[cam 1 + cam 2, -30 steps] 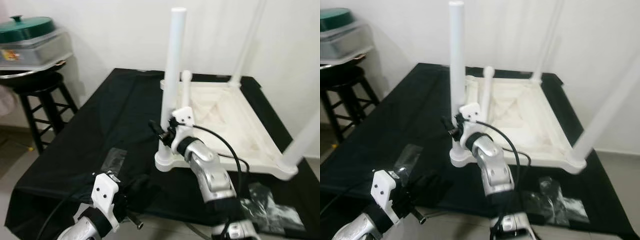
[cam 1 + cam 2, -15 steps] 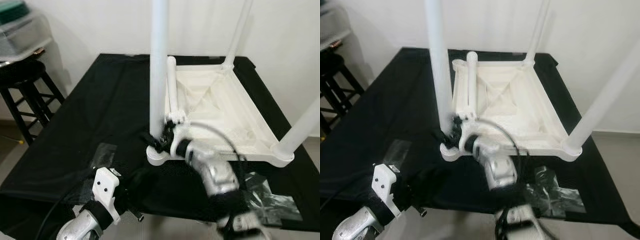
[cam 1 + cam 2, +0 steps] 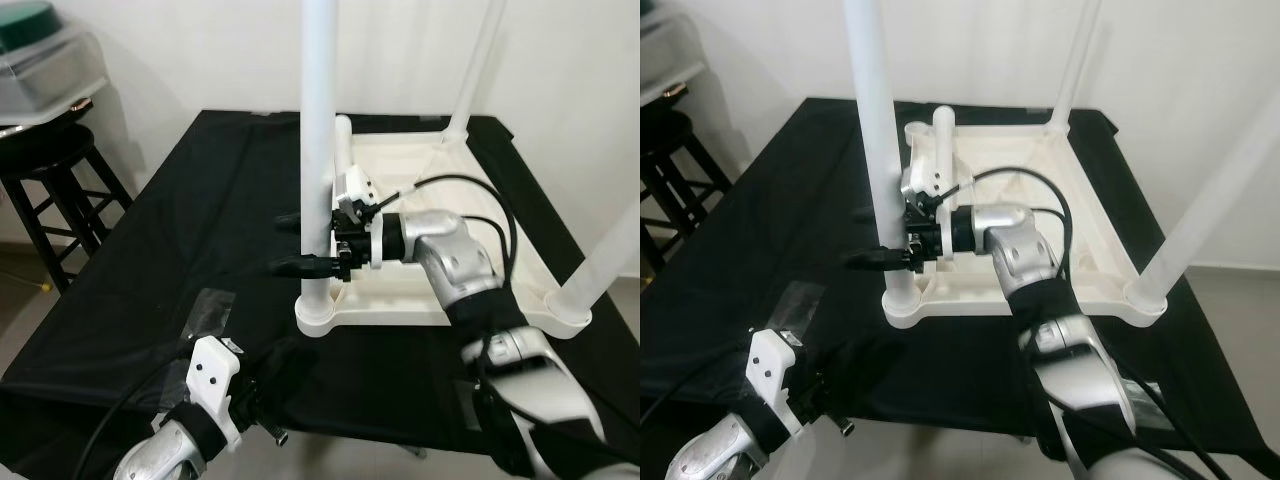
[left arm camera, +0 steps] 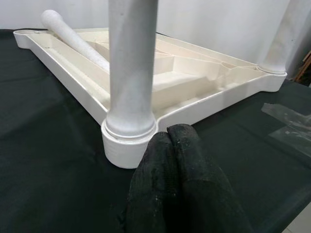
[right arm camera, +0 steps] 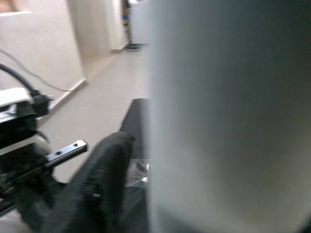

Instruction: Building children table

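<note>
Now your right claw [image 3: 300,240] reaches in from the side with its two black fingers spread wide around the near left leg [image 3: 318,130], one finger on each side and neither pressing, so nothing is gripped yet. Close off-centre or push sideways and you could, by the look of it, lever that leg out of its corner socket [image 3: 318,312] or slide the whole piece across the black cloth [image 3: 180,250], since only its own weight seems to hold it. The children table [image 3: 450,225] lies upside down on the black-draped desk, its ribbed white underside facing up and smooth white legs rising from three corners. A fourth leg [image 3: 345,160] lies loose inside the frame, unfitted, and its end near your wrist cable could be knocked if the arm swings. Your left claw [image 4: 172,141] hangs low at the desk's near edge, its fingers pressed together and holding nothing, tips just short of the socket. Clear plastic wrap [image 3: 210,310] lies on the cloth near it. A black stool [image 3: 70,190] stands off to the left.
</note>
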